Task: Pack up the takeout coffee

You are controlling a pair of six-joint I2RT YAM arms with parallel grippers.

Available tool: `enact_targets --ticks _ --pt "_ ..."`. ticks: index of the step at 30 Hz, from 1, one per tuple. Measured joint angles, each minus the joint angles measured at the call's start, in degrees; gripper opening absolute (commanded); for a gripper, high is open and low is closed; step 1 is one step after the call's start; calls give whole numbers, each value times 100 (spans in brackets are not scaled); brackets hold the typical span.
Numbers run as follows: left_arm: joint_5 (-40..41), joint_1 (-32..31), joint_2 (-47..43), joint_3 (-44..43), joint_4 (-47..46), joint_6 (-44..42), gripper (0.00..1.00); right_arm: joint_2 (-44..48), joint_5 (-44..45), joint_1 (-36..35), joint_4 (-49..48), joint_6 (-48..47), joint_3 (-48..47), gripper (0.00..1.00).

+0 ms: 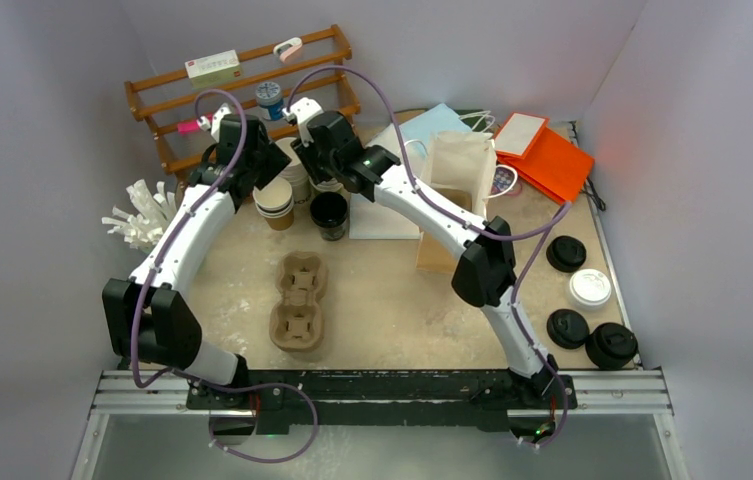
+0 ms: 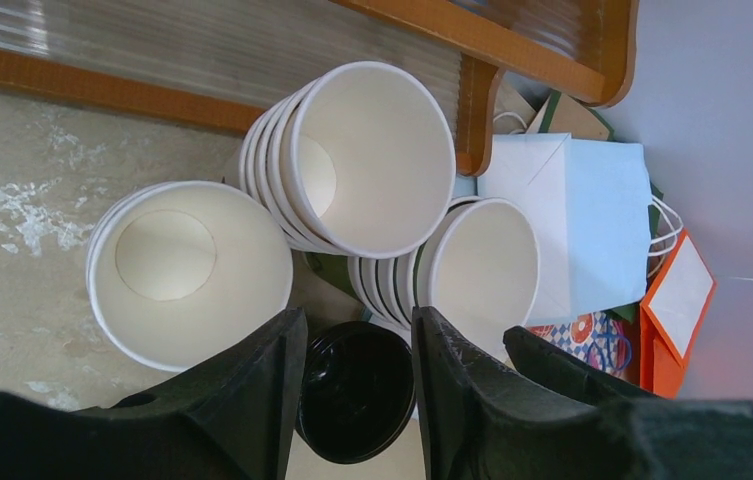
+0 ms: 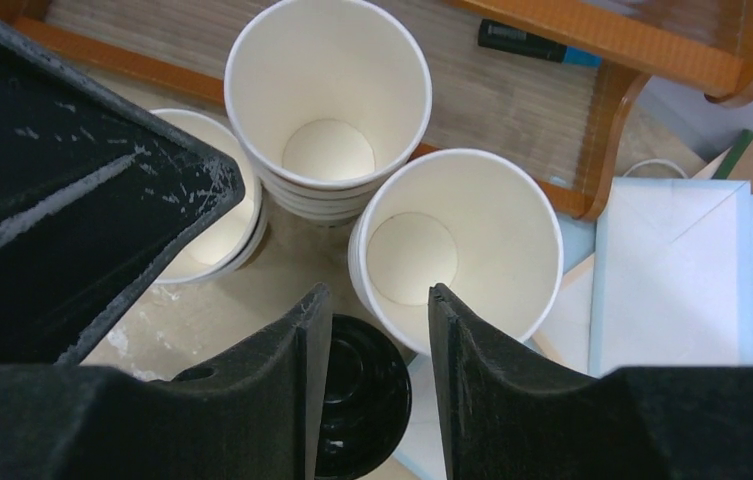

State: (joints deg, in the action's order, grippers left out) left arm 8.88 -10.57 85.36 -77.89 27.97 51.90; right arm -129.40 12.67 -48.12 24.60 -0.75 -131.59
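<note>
A: As you look out from the arm bases, what lies closest?
B: A pulp cup tray [image 1: 297,300], at about 7 o'clock on the surface [image 1: 392,300]. Over at 4 o'clock, a white lid [image 1: 589,287] lies among three black lids [image 1: 565,253].
A: And the paper cups [image 2: 192,270]?
B: Farther back, at 11 o'clock. There are three lidless stacks, white inside, bunched together, with a black cup [image 2: 352,400] just at their near side.
A: The claws?
B: Both hang over that cluster. The left claw [image 2: 357,318] is partway apart and holds nothing, the black cup below its gap. The right claw [image 3: 380,295] is also partway apart and empty. One stack's rim shows between its fingers [image 3: 282,380]; I cannot tell whether they touch it.
A: Beyond them?
B: A kraft paper bag [image 1: 457,165] stands at 1 o'clock beside a pale blue bag [image 1: 440,120], with orange bags [image 1: 552,165] farther right. A wooden rack [image 1: 242,90] sits farthest back at 11 o'clock.
</note>
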Motion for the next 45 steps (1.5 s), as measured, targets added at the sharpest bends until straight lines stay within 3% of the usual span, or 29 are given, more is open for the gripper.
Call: enact_targets --ticks 10,18,27,45 --pt "-7 0 -39 118 -155 -68 42 -367 24 0 -151 -186 -114 35" --pt "-131 0 -48 267 -229 -72 38 -525 177 -7 -181 -227 -122 12" --pt "-544 0 -46 365 -592 -107 33 -457 184 -22 -249 -232 -101 1" --pt "-1016 0 -116 664 -562 -133 36 -269 138 -24 -289 -131 -175 0"
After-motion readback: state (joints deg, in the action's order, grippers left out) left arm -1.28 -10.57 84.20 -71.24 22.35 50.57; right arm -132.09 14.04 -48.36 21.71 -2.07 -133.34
